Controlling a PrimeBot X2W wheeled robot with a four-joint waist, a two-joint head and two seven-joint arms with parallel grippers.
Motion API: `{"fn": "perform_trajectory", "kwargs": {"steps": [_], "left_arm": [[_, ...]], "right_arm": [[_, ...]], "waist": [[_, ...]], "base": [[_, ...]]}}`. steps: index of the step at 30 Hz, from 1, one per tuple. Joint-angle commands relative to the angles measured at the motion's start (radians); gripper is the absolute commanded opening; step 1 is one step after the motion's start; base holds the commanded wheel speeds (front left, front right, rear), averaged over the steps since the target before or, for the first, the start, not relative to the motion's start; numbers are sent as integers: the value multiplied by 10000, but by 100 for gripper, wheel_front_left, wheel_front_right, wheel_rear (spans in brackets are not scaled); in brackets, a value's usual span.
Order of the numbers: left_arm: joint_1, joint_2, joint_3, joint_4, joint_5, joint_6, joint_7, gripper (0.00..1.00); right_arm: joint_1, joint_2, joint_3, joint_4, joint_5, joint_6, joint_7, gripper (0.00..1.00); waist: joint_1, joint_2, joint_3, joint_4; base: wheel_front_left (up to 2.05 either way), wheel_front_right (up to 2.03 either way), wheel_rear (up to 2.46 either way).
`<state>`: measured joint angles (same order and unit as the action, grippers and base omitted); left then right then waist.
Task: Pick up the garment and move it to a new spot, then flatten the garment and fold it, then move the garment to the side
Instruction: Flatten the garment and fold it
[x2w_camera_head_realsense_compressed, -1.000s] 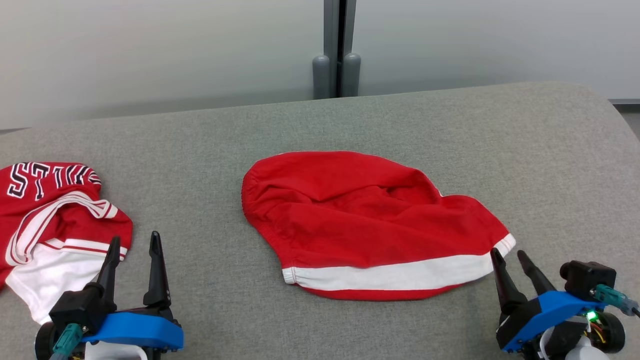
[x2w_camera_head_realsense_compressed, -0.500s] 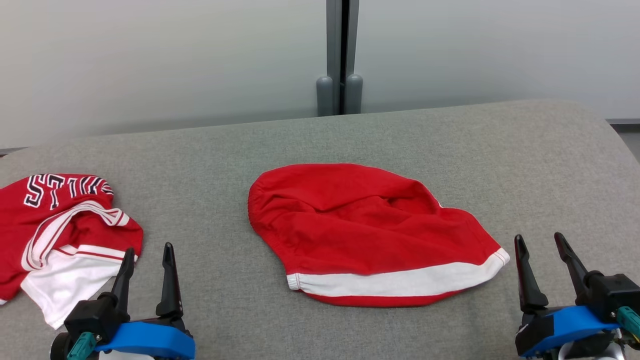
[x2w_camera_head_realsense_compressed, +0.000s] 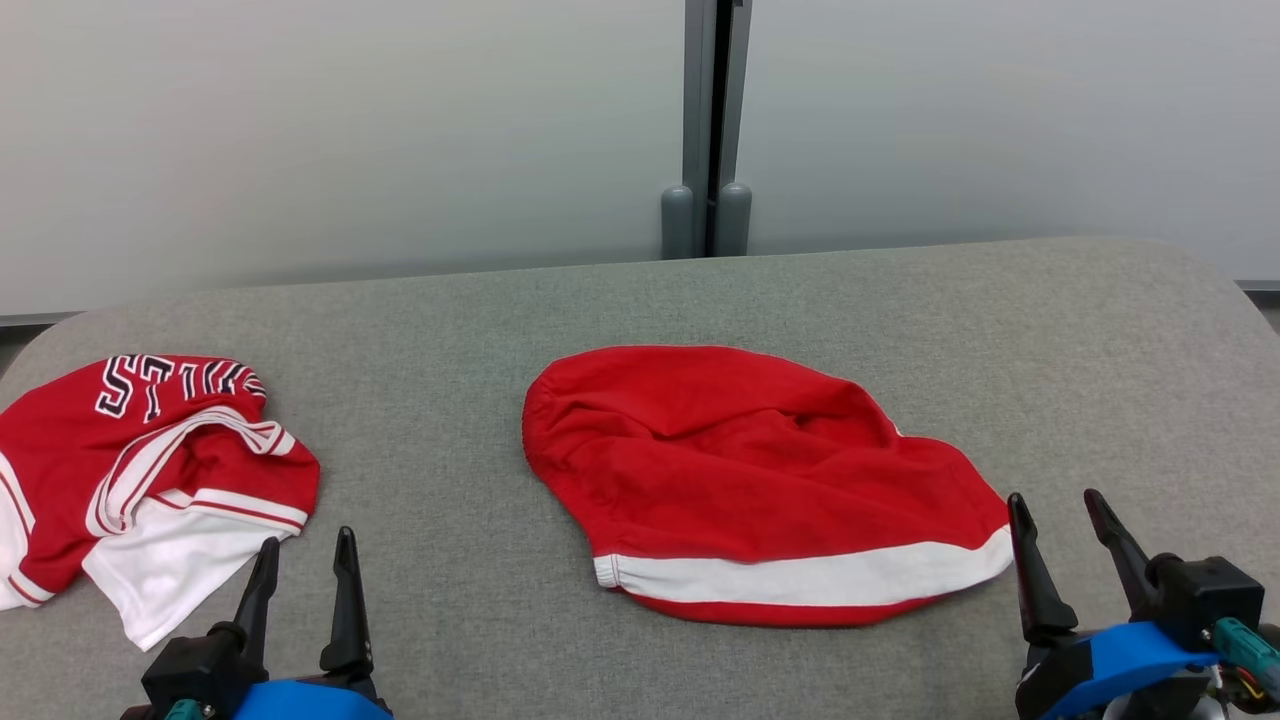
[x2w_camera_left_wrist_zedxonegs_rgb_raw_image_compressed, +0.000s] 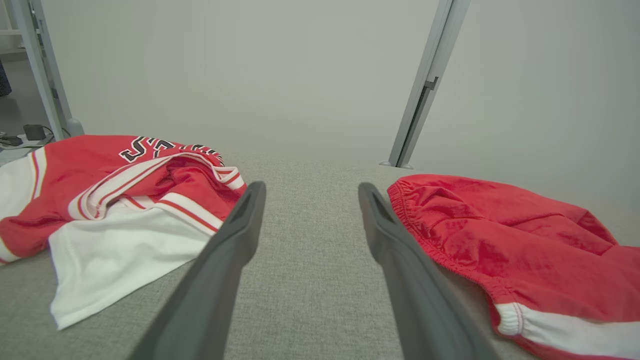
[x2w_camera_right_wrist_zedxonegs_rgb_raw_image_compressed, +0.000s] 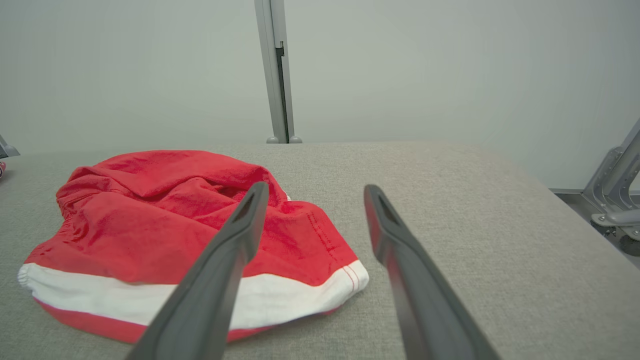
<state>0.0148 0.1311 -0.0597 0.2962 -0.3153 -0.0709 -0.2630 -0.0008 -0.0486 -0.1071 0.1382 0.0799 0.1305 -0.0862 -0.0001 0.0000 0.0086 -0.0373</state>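
The red cloth garment with a white hem band (x2w_camera_head_realsense_compressed: 760, 480) is lying bunched and doubled over itself on the grey fabric-covered table (x2w_camera_head_realsense_compressed: 1100, 350), ahead of both pairs of fingers and between them. It looks rumpled, not yet folded, so the step in hand is probably flattening it, with folding and carrying it to the side still to come. The right gripper (x2w_camera_head_realsense_compressed: 1053, 500) is standing with its fingers (x2w_camera_right_wrist_zedxonegs_rgb_raw_image_compressed: 235, 240) spread wide and holding nothing, the white-banded corner just beside its inner fingertip. The left gripper (x2w_camera_head_realsense_compressed: 307, 545) is likewise gaping and empty, its fingers (x2w_camera_left_wrist_zedxonegs_rgb_raw_image_compressed: 230, 250) pointing at bare table. A crumpled red-and-white lettered jersey (x2w_camera_head_realsense_compressed: 150, 470) is lying just outside its outer finger. The next move is calling for both grippers to be reaching inward and pinching the layers together, so the fold is not slipping apart when lifted.
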Motion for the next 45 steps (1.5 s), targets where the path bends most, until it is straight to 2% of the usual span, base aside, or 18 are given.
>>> {"fn": "perform_trajectory", "kwargs": {"steps": [1,13,19,20,29,33,41,42,43,44,45], "left_arm": [[39,22,18,26,80,-32,-26,100],[-204,36,-271,57,252,-91,9,100],[-491,-52,-1257,101,179,-436,562,100],[-654,-100,-1890,240,69,-533,898,100],[-1491,-299,-3957,1585,-836,-612,1240,100],[-1987,-382,-4371,2348,-1291,-613,1165,100],[-2754,-422,-4610,3457,-1947,-616,1179,100],[-2837,-412,-4641,3527,-2008,-616,1133,62],[-2892,-379,-4664,3598,-2048,-616,1075,13],[-2930,-349,-4694,3677,-2077,-616,1013,0],[-2957,-327,-4721,3728,-2108,-616,940,0]], "right_arm": [[-163,-34,16,13,26,5,41,100],[-335,-34,43,111,273,5,154,100],[-603,-37,68,106,451,5,319,100],[-756,-86,72,128,506,5,398,100],[-1119,-81,174,234,519,5,408,100],[-1160,-56,282,335,604,5,360,100],[-1239,-36,378,599,595,5,443,100],[-1298,-33,411,692,617,5,495,100],[-1362,-34,444,808,620,5,565,100],[-1437,-34,481,918,632,5,620,100],[-1498,-54,486,1058,606,5,733,100]], "waist": [[1,0,6,30],[1,0,208,72],[1,0,377,-56],[1,0,454,-112],[1,0,885,-458],[1,0,1112,-635],[1,0,1379,-936],[1,0,1397,-954],[1,0,1419,-978],[1,0,1436,-999],[1,0,1450,-1014]], "base": [[0,0,0],[0,0,0],[0,0,0],[0,0,0],[0,0,0],[0,0,0],[0,0,0],[0,0,0],[0,0,0],[0,0,0],[0,0,0]]}}
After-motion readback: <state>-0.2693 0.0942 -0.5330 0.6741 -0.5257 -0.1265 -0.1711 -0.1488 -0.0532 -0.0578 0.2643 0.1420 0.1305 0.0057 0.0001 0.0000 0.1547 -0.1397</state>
